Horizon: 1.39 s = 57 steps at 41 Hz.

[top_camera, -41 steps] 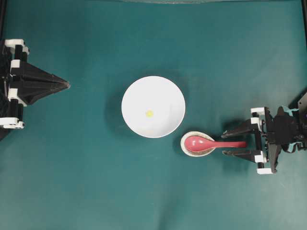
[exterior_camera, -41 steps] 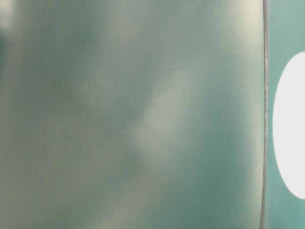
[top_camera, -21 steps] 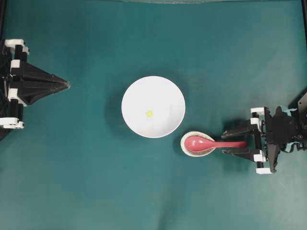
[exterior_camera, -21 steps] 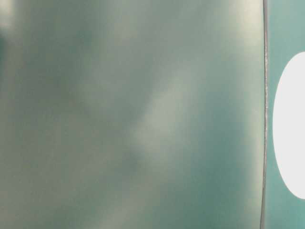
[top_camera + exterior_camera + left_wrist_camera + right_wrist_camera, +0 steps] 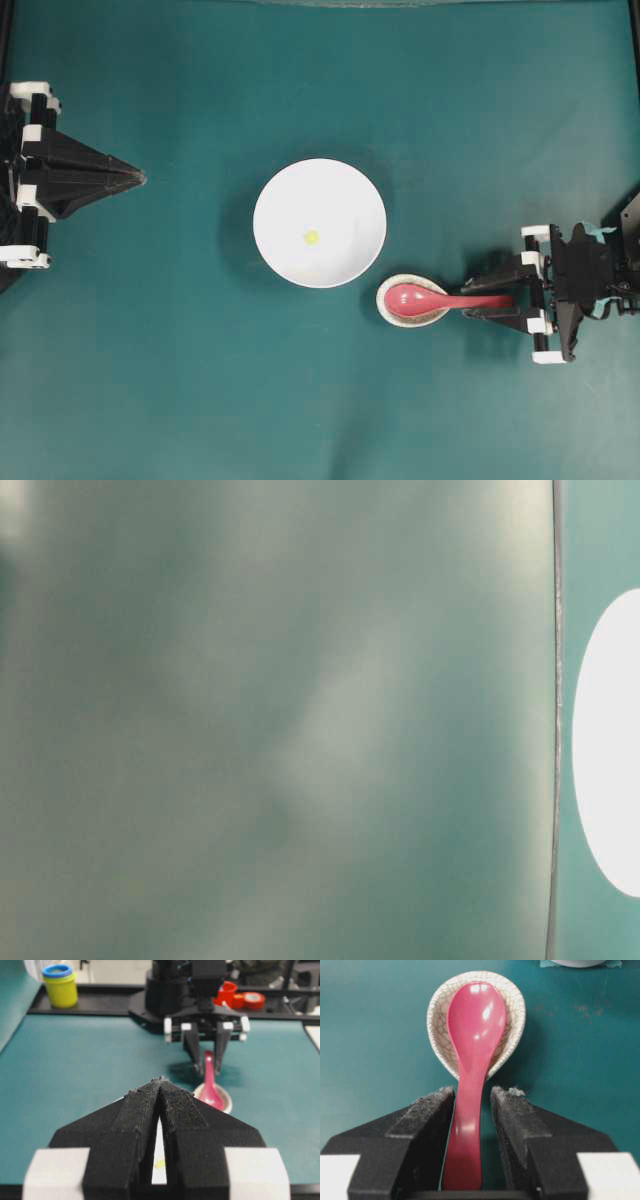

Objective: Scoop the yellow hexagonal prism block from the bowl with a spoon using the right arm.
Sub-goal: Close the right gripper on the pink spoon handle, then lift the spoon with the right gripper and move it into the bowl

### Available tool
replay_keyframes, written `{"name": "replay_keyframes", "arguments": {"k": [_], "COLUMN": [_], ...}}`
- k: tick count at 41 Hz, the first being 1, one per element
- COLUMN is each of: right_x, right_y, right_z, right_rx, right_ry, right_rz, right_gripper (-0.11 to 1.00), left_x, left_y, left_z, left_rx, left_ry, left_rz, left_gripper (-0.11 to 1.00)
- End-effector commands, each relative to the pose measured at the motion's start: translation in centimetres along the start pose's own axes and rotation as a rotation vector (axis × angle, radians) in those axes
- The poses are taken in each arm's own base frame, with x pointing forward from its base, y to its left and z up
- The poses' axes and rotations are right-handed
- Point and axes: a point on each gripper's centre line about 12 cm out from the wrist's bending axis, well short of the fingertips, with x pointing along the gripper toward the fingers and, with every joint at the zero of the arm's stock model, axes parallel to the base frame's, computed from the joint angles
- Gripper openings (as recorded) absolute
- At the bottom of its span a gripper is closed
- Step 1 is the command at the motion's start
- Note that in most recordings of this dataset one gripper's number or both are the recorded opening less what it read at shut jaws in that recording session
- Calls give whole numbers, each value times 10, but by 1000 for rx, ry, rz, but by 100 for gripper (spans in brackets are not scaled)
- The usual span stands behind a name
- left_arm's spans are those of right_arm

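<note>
The tiny yellow hexagonal prism block [image 5: 311, 237] lies in the white bowl [image 5: 345, 195] at the table's middle. The pink-red spoon [image 5: 420, 297] rests with its scoop in the speckled spoon rest [image 5: 411, 318], handle pointing right. My right gripper [image 5: 472, 299] straddles the handle. In the right wrist view the gripper [image 5: 472, 1092] has its left finger against the spoon [image 5: 475, 1025] and a small gap on the other side, so it is still open. My left gripper [image 5: 140, 179] is shut and empty at the far left, also in its own view [image 5: 161, 1081].
The bowl's edge shows blurred in the table-level view [image 5: 610, 750]. A yellow tub with a blue lid [image 5: 60, 985] and red tape rolls [image 5: 252, 999] stand off the mat beyond the right arm's base.
My right gripper's fingers have narrowed steadily around the spoon handle. The spoon, bowl and left arm have not moved.
</note>
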Motion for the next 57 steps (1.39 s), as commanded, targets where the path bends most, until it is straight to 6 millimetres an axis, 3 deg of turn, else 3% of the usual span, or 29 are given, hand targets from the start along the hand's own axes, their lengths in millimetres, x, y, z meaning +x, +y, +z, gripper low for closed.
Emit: {"name": "replay_keyframes", "arguments": {"k": [1,10,19,33,46,57], "right_x": [1,1,1,-5,-9,-3], "right_y": [2,1,0,2,2,-9], "right_z": [4,4,5,26,64,109], "right_rx": [6,10,15,60,55,45], "right_ry": [-19,-21,-24,-49,-63,20], "right_rz": [5,-4,-10,7,27,23], "right_gripper": [44,42,22,22,22,22], "left_x": [2,2,1,0,-1,-10], "left_y": [0,0,0,0,0,0], "left_z": [6,6,7,8,6,7], "left_rx": [5,3,11,5,0,5], "left_ry": [-17,-14,-18,-21,15,55], "left_rz": [1,1,-1,1,0,1], "left_gripper": [-1,-1,-1,-1,-1,-1]}}
